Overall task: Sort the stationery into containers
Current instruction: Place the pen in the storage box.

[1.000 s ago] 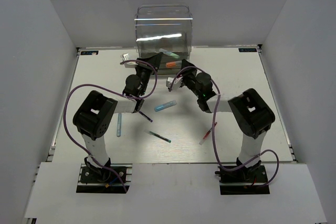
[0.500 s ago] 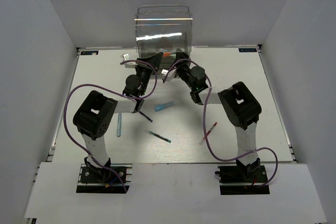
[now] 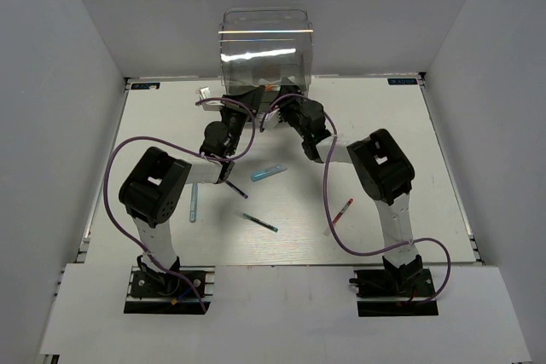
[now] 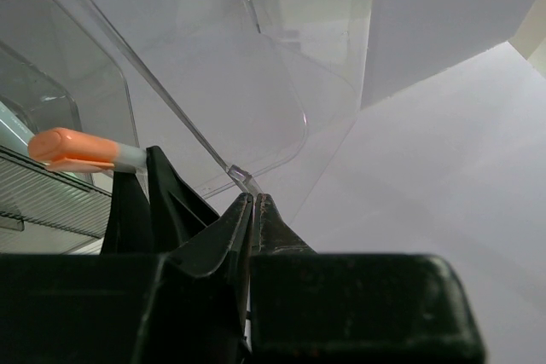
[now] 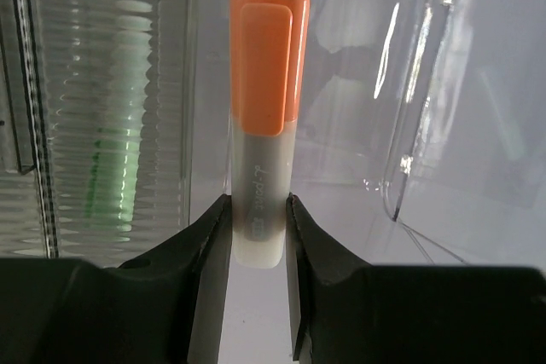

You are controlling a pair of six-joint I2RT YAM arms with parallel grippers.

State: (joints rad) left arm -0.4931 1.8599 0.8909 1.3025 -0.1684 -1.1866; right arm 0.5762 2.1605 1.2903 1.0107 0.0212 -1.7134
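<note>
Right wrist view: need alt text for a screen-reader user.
The right claw grips an orange-capped marker by its pale barrel, with the cap pointing away from the camera toward the clear plastic cabinet. A ribbed clear panel fills the left side, with a blurred green shape behind it.

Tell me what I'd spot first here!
The bright orange marker, sticking out of the right claw just in front of the clear cabinet at the table's far edge. Then the loose pens scattered on the white table.
</note>
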